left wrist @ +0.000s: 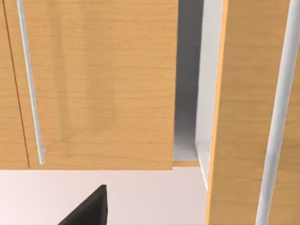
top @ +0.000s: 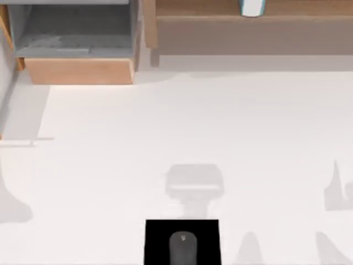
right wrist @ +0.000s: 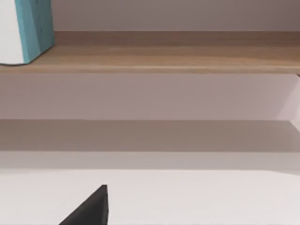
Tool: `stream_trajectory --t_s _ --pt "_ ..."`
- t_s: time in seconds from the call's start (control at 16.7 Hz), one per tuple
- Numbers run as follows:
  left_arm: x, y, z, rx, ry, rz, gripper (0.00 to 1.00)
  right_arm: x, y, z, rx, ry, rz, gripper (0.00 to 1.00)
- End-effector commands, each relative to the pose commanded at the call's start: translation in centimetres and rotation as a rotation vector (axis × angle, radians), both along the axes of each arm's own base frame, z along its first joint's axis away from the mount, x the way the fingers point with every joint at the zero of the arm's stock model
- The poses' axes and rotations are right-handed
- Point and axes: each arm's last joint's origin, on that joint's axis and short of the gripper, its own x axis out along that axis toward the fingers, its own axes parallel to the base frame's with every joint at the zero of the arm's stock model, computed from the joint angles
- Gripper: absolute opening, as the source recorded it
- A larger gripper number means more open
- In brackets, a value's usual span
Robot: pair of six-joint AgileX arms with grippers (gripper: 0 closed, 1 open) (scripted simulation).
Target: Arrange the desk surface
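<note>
White matte worktop [top: 165, 127] takes up most of the top view, broad and bare across its middle, with soft grey shadows lying on it toward the near edge and the right side. At the near edge sits a black square pad [top: 157, 243], cut off by the frame, and a grey mouse [top: 182, 248] rests on it. A small mark on the mouse's back is too small for me to read.

From the left wrist camera, a light-wood drawer unit [left wrist: 103, 84] stands straight ahead of the left jaws, with a pale rail handle [left wrist: 30, 84] running down its front. A grey gap opens beside that panel, and what lies inside it is hard to make out. A dark wedge [left wrist: 89, 211] juts in at the edge of that view, cut off, so I cannot tell whether the left jaws are released or clenched.

Ahead of the right jaws, a wooden shelf [right wrist: 164, 58] runs across above the worktop strip. A teal-and-white object [right wrist: 33, 28] stands on the shelf, cropped so that I cannot name it. A like dark wedge [right wrist: 89, 211] shows there too, and again I cannot tell the state of the right jaws.
</note>
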Motion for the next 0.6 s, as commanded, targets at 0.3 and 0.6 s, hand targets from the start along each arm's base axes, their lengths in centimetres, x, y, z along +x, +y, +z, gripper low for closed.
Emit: stream_trajectory --t_s 0.3,0.6 --pt "0.0 -0.1 0.0 -0.002 0.001 -0.003 1.0 0.0 0.0 0.0 0.0 0.0 0.0 1.0" --pt "2.0 0.0 0.0 0.0 0.0 0.0 1.0 0.0 0.0 0.0 0.0 0.0 0.0 1.0"
